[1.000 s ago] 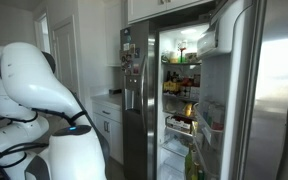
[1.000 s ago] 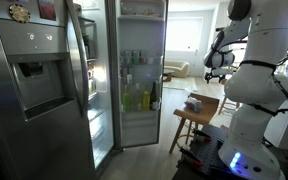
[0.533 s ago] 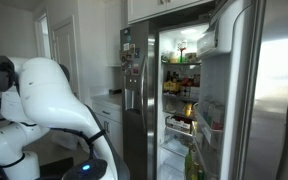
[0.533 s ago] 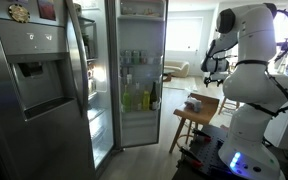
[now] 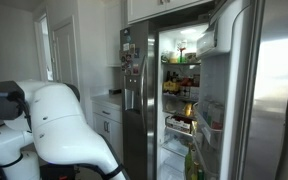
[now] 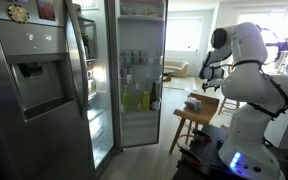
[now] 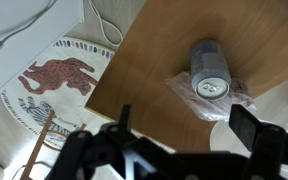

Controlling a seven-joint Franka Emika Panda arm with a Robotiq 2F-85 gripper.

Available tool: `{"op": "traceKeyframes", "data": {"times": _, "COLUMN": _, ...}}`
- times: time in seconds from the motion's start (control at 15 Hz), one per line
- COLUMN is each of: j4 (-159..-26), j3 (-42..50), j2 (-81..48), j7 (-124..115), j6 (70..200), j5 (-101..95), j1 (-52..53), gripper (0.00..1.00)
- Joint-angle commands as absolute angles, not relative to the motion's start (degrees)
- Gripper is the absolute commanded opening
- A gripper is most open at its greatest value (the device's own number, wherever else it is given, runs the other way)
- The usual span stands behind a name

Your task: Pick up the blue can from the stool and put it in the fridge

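Note:
The blue can (image 7: 209,72) stands upright on a crumpled clear wrapper on the wooden stool (image 7: 144,70); in the wrist view I look down on its silver top. My gripper (image 7: 187,125) is open and empty, hovering above the stool with the can ahead of the fingers and closer to the right one. In an exterior view the gripper (image 6: 206,72) hangs above the stool (image 6: 197,112), where the can (image 6: 193,103) is a small shape. The fridge (image 6: 134,85) stands open and lit, with stocked shelves; it also shows in an exterior view (image 5: 184,90).
A shut and an open steel fridge door (image 6: 39,90) (image 5: 274,90) flank the interior. A patterned round rug (image 7: 59,80) lies on the floor beside the stool. White cabinets (image 5: 109,115) stand next to the fridge. The robot's white body (image 6: 249,110) is in front of the stool.
The arm has folded downward and forward, bringing the gripper lower over the stool. The can and the fridge doors have not moved.

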State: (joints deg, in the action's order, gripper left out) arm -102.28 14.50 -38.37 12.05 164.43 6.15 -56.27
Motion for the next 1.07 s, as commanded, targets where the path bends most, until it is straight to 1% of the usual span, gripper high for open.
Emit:
{"op": "traceKeyframes", "data": {"times": 0.0, "j4": -93.41, "j3": 12.0, "j2": -44.95, "j7": 9.98, "j6": 164.03, "j5": 6.55, "j1": -58.65, "gripper": 1.0}}
{"op": "traceKeyframes", "data": {"times": 0.4, "j4": -85.43, "j3": 8.04, "j2": -51.1, "j7": 10.26, "j6": 161.52, "j5": 6.21, "j1": -60.92, "gripper": 1.0}}
{"op": "traceKeyframes", "data": {"times": 1.0, "j4": -79.78, "j3": 5.62, "j2": -56.9, "j7": 10.45, "j6": 158.82, "j5": 6.21, "j1": -61.82, "gripper": 1.0}}
